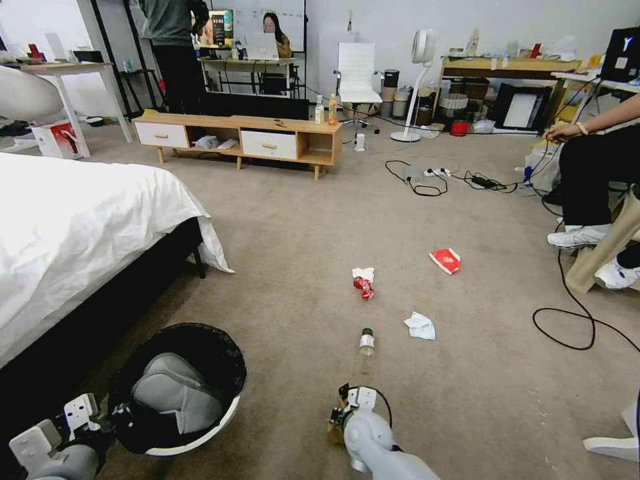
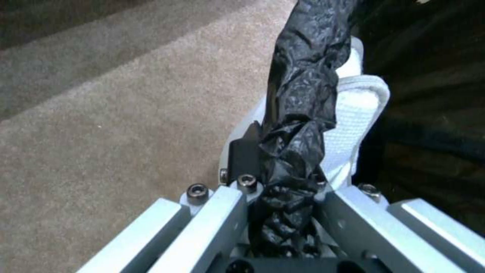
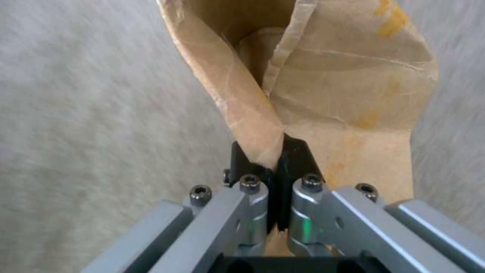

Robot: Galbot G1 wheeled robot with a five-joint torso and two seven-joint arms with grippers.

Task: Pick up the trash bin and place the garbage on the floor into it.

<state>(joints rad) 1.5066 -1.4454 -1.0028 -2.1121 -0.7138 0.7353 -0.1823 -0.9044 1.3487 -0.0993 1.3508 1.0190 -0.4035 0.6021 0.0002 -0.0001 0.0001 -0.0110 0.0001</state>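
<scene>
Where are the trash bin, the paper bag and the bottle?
trash bin (image 1: 200, 433), head view, white rim.
paper bag (image 3: 348, 91), right wrist view, creased side.
bottle (image 1: 367, 342), head view, its label.

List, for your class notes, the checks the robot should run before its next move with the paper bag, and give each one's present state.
1. Right gripper pinches the brown paper bag: ok.
2. Left gripper clamps the trash bin at its black-lined rim: ok.
3. Bin mouth faces up and open: ok.
4. Bag above the bin: not ok; it sits right of it, over carpet.
5. Bag clear of the green-capped bottle: ok.
6. Grip firm enough for the swing: cannot tell.
</scene>
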